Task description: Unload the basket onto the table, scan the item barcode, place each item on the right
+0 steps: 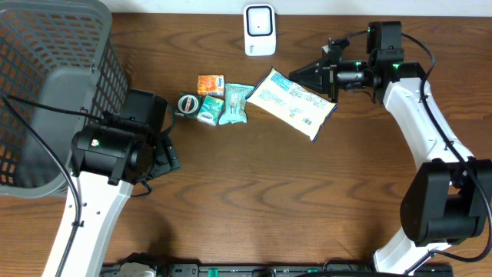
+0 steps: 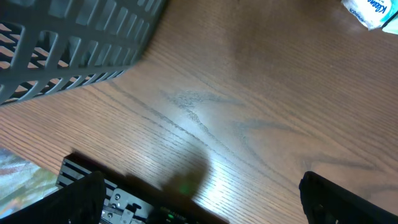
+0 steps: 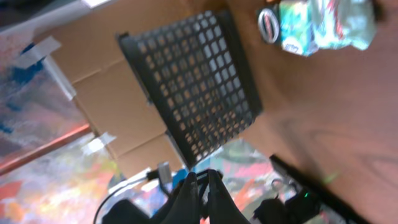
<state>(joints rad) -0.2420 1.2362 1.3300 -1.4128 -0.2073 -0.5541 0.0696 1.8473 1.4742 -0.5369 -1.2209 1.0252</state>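
The wooden table [image 1: 254,200] carries everything. A grey mesh basket [image 1: 54,85] fills its far-left corner, upright so that its open side faces up.

The left gripper [image 2: 202,186] hangs high over bare wood near the left edge, just in front of the basket. Its jaws are spread wide with nothing between them. The right gripper [image 1: 294,74] reaches in from the right edge toward the far middle, its fingers pressed together. The right wrist view shows nothing pinched between them.

The white bag [image 1: 292,104] with blue print lies on the surface well below that closed tip. The tip does not touch the bag. This bag looks the likeliest item to scan, being nearest both the arm and the reader. Its barcode faces up.

The white scanner [image 1: 260,31] stands at the far edge, near the bag but apart from it.

Left of the bag sit two teal packets [image 1: 231,106], an orange pack [image 1: 211,85] and a round tin [image 1: 188,103], clustered and touching.

No item is lifted or held before the scanner, so the task appears barely begun. Grasping, presenting the code and scanning all remain.
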